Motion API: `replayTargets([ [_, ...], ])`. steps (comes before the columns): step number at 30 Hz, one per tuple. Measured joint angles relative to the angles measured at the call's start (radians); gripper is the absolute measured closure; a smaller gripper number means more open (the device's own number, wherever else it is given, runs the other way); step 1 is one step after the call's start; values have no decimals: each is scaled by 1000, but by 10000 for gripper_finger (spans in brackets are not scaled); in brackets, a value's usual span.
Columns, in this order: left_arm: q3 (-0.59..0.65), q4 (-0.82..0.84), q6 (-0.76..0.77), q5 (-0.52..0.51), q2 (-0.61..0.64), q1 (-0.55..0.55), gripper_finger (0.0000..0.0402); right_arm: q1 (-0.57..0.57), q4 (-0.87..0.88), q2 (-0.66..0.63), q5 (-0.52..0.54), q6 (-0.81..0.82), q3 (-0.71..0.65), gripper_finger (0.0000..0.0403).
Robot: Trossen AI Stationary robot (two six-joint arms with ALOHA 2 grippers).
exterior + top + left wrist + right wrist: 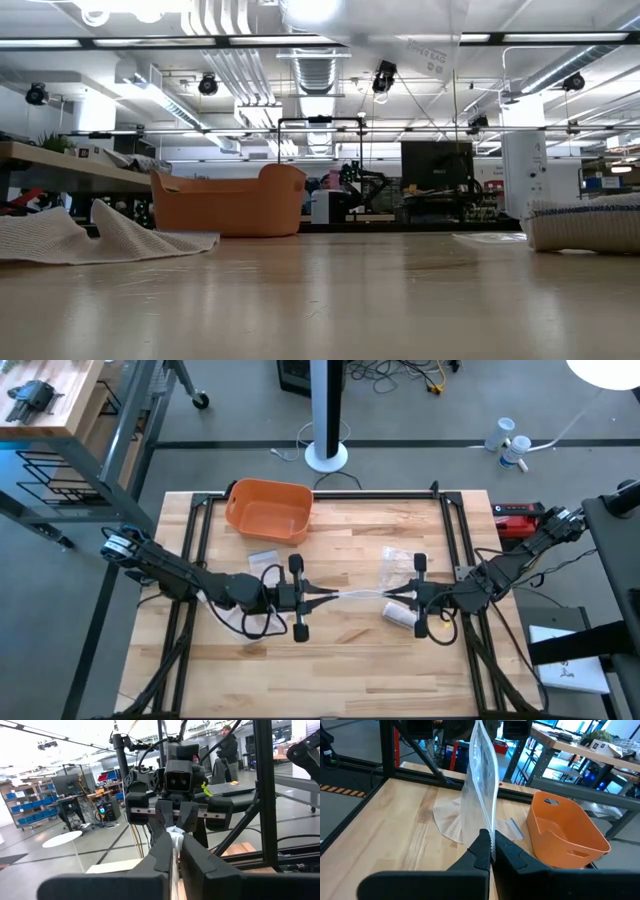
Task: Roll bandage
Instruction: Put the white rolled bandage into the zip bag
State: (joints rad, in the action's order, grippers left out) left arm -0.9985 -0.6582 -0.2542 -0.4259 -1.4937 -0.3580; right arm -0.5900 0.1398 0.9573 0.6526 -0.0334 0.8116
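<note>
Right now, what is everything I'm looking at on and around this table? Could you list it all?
Plastic bag: one, clear, held stretched in the air between the two grippers, over the table's middle.
Tub: one, orange, at the table's far edge.
Bandage roll: one, white, lying on the table near the right gripper.
Loose bandage: one, white, spread flat on the table near the left arm.
Table: one, pale wood.
Person: one, dark clothes, standing in the room beyond the table.
Left gripper: shut on the bag.
Right gripper: shut on the bag.
</note>
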Motion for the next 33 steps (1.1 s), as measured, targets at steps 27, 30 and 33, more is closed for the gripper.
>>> replayTargets([
  [27,-176,172,27,38,-140,41,395,6,154,47,-104,103,88,403],
  [30,-194,208,30,35,-140,41,395,6,159,57,-103,96,112,403],
  [33,-200,222,31,35,-139,41,395,5,195,66,-111,89,144,400],
])
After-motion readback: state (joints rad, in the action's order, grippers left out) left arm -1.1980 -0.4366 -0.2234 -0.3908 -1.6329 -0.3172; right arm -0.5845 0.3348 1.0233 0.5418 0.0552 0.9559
